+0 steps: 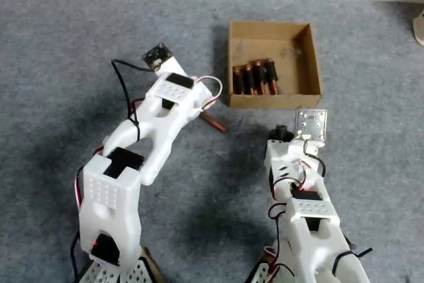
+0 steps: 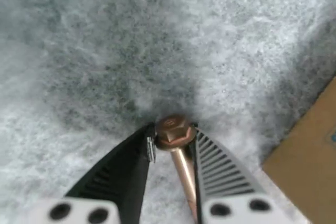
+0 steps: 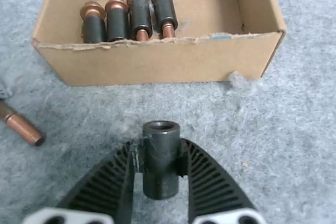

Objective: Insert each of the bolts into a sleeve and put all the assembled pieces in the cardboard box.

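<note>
The left gripper was clenched on the copper-coloured, hex-headed metal bolt, its shank running back between the fingers. The right gripper gripped the black cylindrical sleeve, bore facing ahead toward the brown cardboard box. The bolt's threaded tip lay off to its left, axis crossing the sleeve's.

The light lies soft and even on the grey desk, without hard glare. My arms throw wide, faint shadows beside them. In my left hand the bolt head gleams a little, and a dim patch lies before it. The sleeve in my right hand shines only weakly. The cardboard box shades the felt along its left side.
</note>
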Motion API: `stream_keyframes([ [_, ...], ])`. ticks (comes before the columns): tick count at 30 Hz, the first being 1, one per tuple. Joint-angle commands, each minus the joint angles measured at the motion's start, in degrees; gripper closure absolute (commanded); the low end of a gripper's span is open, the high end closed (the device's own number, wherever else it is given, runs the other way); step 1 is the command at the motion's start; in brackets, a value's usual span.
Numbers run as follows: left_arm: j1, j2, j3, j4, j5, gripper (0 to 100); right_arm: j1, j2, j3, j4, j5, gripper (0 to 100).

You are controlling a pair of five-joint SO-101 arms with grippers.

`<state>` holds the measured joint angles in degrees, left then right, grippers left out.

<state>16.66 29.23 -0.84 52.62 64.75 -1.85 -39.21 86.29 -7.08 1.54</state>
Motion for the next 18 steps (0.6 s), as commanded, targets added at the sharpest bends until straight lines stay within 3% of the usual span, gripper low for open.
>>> stream_keyframes([
  [1,1.98,-5.32,-2.33,4.13,-5.36,100,0.40,-1.63,-0.48,-1.45,0.62,99.4],
  [6,1.98,-12.44,0.75,4.22,-19.87,100,0.40,-2.15,-0.40,-1.45,0.62,99.4],
  [10,1.89,-17.71,5.05,3.25,-22.33,100,0.40,-2.24,-0.48,-1.27,0.62,99.4],
  [13,1.89,-21.67,9.01,-0.18,-26.20,100,0.40,-2.24,-0.48,-1.27,0.62,99.4],
  [18,1.89,-29.23,19.74,-11.34,-38.95,100,0.31,-2.33,-0.48,-1.19,0.62,99.4],
])
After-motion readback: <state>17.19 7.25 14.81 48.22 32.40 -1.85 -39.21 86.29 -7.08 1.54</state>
